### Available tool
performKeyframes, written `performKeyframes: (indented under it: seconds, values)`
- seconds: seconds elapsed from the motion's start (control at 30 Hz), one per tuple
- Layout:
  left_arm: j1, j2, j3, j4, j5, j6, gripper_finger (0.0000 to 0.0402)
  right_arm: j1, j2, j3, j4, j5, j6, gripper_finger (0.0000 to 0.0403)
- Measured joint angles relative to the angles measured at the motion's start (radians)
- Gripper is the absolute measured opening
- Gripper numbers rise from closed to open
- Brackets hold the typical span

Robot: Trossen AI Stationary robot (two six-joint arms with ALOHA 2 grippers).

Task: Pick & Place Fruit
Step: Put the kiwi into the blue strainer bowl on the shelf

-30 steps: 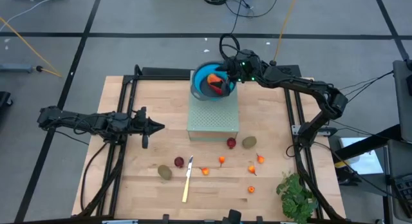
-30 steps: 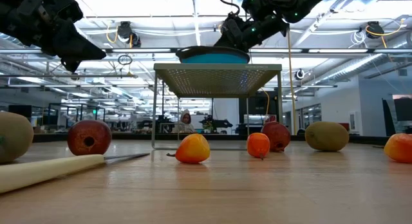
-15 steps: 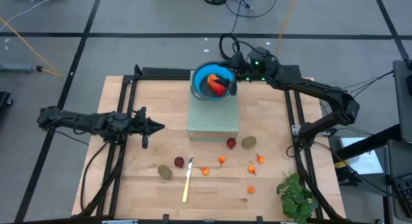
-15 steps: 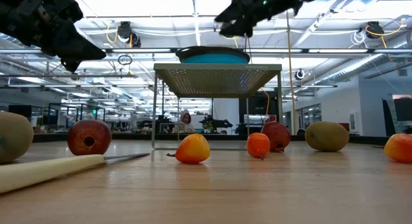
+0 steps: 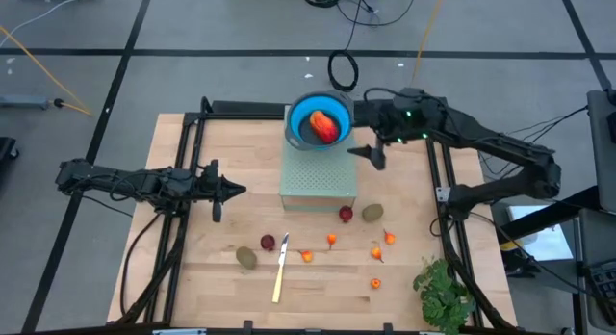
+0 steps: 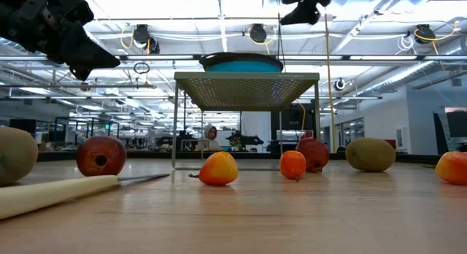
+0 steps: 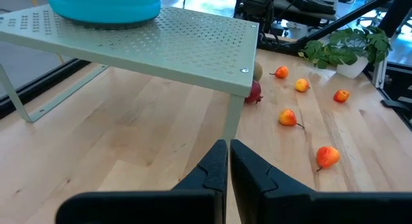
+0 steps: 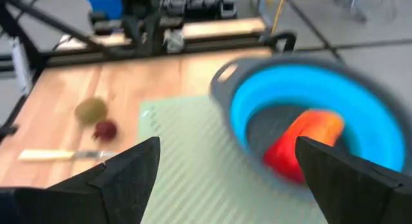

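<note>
We see a wooden surface [image 5: 192, 268] carrying a pale green perforated stand [image 5: 318, 176], with a blue bowl [image 5: 318, 118] on top of the stand's far end. The red-orange oblong fruit [image 5: 327, 127] lies inside that bowl. Our right claw [image 5: 371, 154] hangs above the stand's right edge, just beside the bowl, its fingers spread wide and holding nothing. Our left claw [image 5: 231, 190] waits over the surface to the left of the stand, fingers pressed together and empty. In front of the stand lie a knife [image 5: 280, 268], two kiwis [image 5: 372, 213] [image 5: 247, 258], two dark red balls [image 5: 346, 214] [image 5: 268, 243], and small orange fruits [image 5: 331, 240].
</note>
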Motion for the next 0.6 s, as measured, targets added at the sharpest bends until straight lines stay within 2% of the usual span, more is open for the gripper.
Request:
performKeyframes:
  seconds: [0.27, 0.6]
  values:
    - [0.0, 0.0, 0.0, 0.0, 0.0, -0.001, 0.0017, 0.104, -0.087, 0.0, -0.255, 0.011, 0.044, 0.0325]
    - [0.0, 0.0, 0.0, 0.0, 0.0, 0.003, 0.0017, 0.193, -0.144, 0.0, -0.444, 0.013, 0.121, 0.0291]
